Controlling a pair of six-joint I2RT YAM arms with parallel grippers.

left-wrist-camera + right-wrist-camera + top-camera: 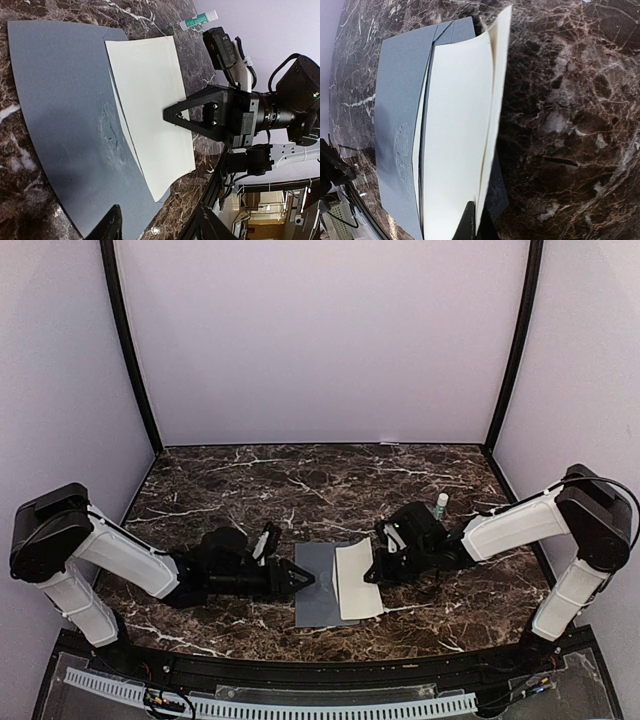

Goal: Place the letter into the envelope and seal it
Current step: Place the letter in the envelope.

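Feeding creased cream paper letter (pixel 355 592) into slate-grey paper envelope (pixel 318 612): right jaws pinch its outer edge, left jaws parted above envelope; keep letter low, square to envelope's mouth.

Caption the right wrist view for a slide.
Right gripper pinches the cream letter by one raised edge over the grey envelope.

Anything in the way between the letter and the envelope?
Nothing visible. The letter overlaps the right half of the envelope, its right edge pinched up by the right gripper. The glue stick sits far off to the right, clear of both. Whether the envelope's mouth is open, I cannot tell.
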